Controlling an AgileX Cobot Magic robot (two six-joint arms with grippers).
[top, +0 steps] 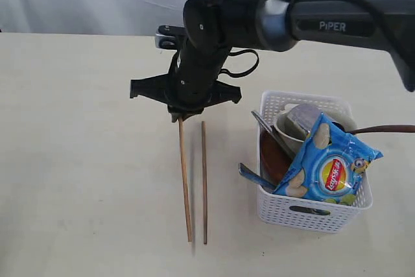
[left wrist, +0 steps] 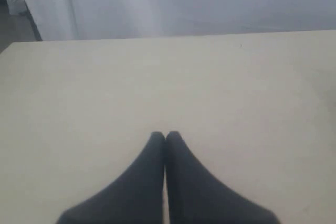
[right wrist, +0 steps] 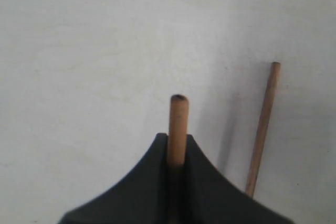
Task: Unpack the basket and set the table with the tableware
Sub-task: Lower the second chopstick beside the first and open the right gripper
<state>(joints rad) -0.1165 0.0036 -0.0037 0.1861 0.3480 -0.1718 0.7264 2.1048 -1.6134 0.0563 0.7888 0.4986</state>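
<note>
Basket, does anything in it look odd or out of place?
Yes: a blue crisp packet leans over the near rim of the basket, the only thing in it that is not tableware. A dark spoon handle also juts past its right side.

Seen from my remote station: one desk [top: 78, 128] and two chopsticks [top: 185, 180]. I count a single white basket [top: 311, 215], and in it one blue crisp packet [top: 327, 170], one steel cup [top: 303, 120], one white bowl [top: 285, 135], one brown plate [top: 273, 157] and one dark wooden spoon [top: 386, 129]. There are also two steel cutlery handles [top: 264, 126]; I cannot tell knife from fork. One arm [top: 337, 21] shows in the exterior view. My wrist cameras show two claws: left claw [left wrist: 165, 136], right claw [right wrist: 176, 138].
</note>
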